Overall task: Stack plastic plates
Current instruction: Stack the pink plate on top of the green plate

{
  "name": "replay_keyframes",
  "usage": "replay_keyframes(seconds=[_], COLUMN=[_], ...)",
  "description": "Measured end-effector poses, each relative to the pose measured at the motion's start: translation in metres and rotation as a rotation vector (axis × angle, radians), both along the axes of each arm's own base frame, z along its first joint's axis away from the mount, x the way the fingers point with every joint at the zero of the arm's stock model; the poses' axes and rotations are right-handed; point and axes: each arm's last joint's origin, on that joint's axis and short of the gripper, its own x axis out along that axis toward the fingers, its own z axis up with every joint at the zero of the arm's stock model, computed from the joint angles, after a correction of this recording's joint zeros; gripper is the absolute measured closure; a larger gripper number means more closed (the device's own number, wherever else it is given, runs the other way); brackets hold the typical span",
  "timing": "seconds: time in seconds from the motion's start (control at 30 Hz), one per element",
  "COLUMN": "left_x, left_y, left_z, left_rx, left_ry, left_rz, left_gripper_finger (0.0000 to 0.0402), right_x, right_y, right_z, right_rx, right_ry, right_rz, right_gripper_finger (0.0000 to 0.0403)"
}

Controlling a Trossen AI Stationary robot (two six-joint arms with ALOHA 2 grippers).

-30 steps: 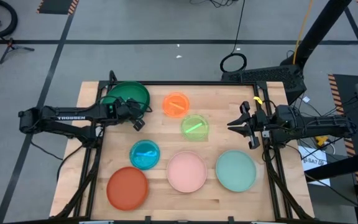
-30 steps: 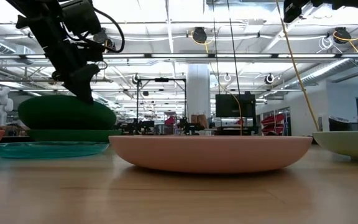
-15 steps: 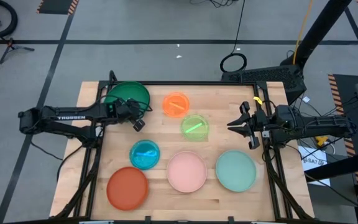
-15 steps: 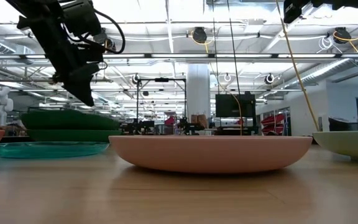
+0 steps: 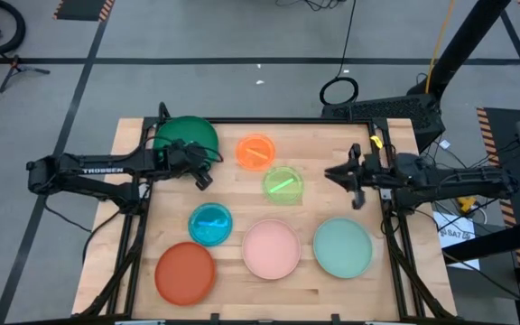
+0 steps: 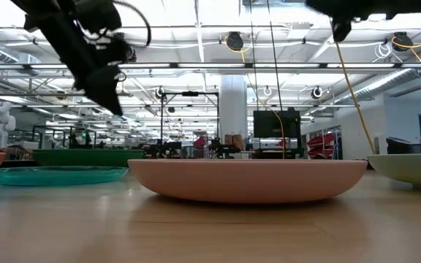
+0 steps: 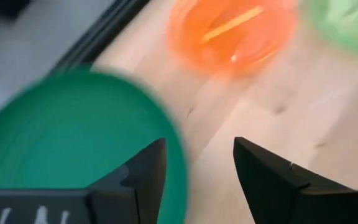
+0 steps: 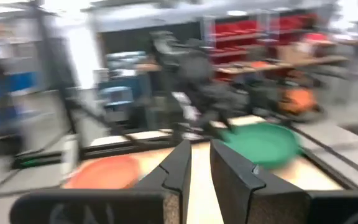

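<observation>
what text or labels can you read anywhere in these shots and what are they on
"TROSSEN": white letters along the left arm, seen from above.
A white sheet off the table's right edge carries dark print, too small to read.
White marks at the bottom edge of both wrist views are too blurred to read.
The plates carry no lettering that shows.

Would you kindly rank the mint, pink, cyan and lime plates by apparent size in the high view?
1. mint plate and pink plate, too alike to separate
2. cyan plate and lime plate, also alike
</observation>
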Motion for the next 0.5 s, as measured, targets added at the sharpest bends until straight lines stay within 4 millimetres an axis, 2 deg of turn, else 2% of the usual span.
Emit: replay_keyframes(seconds=[0.1, 0.23, 0.33, 0.5], left_x=[0.007, 0.005, -0.002, -0.021], left_y=[-0.012, -0.029, -0.039, -0.049], left_z=[0.013, 0.031, 0.044, 0.065], left_rx=[0.089, 0.181, 0.228, 0.277], left_ry=[-0.077, -0.178, -0.248, -0.37], left_rz=[-0.139, -0.269, -0.339, -0.402], left_gripper_finger=[0.0209, 0.0209, 0.0209, 0.0209], right_x=[0.011, 0.032, 0.052, 0.086], right_y=[-0.003, -0.008, -0.014, -0.023], right_z=[0.009, 0.02, 0.02, 0.024], right_rx=[0.018, 0.082, 0.111, 0.174], right_ry=[0.039, 0.193, 0.292, 0.362], right_rz=[-0.091, -0.252, -0.342, -0.372], right_gripper_finger=[0.0349, 0.0349, 0.0349, 0.0349])
